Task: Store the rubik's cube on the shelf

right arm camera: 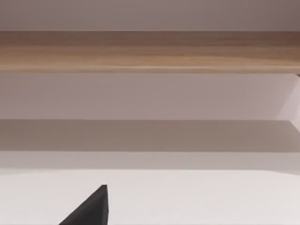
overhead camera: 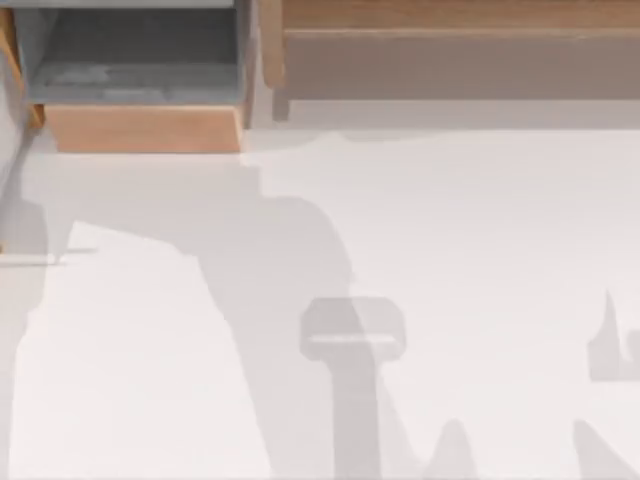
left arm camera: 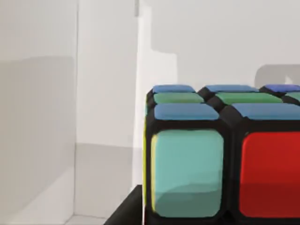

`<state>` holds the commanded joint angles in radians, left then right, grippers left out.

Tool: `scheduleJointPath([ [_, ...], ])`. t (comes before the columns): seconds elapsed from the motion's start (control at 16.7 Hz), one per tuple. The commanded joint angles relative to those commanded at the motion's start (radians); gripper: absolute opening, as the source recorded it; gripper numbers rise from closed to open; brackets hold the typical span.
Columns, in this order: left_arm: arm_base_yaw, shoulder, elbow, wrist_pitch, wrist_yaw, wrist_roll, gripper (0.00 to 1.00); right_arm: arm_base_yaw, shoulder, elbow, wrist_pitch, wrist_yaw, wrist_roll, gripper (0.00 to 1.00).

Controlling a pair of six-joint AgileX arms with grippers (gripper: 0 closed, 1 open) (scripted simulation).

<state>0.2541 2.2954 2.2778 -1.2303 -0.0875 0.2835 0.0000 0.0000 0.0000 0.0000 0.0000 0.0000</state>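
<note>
Here, our left wrist view has the rubik's cube (left arm camera: pixel 220 154) very close, in the lower right of the frame: a pale teal sticker and a red one face us, blue and green ones on top. A dark edge shows at the frame's bottom beside it; whether our left gripper grasps it we cannot tell. Our right wrist view has a dark fingertip (right arm camera: pixel 91 208) at bottom, the shelf (right arm camera: pixel 150 51) running across the top. In the top view: the shelf (overhead camera: pixel 450 15) upper right, a grey-lined wooden box (overhead camera: pixel 140 125) upper left, the white table (overhead camera: pixel 480 220) with shadows.
</note>
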Motion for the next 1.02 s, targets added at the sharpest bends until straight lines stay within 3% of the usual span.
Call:
scheduleJointPath([
  [0.24, -0.173, -0.207, -0.241, 0.170, -0.151, -0.004, 0.00, 0.000, 0.000, 0.000, 0.000, 0.000, 0.000, 1.00],
  [0.48, -0.419, -0.315, -0.562, 0.435, -0.293, -0.010, 0.00, 0.000, 0.000, 0.000, 0.000, 0.000, 0.000, 1.00],
  [0.78, -0.742, -0.324, -0.897, 0.886, -0.444, -0.026, 0.00, 0.000, 0.000, 0.000, 0.000, 0.000, 0.000, 1.00],
  [1.02, -0.965, -0.269, -1.037, 1.314, -0.531, -0.039, 0.00, 0.000, 0.000, 0.000, 0.000, 0.000, 0.000, 1.00],
])
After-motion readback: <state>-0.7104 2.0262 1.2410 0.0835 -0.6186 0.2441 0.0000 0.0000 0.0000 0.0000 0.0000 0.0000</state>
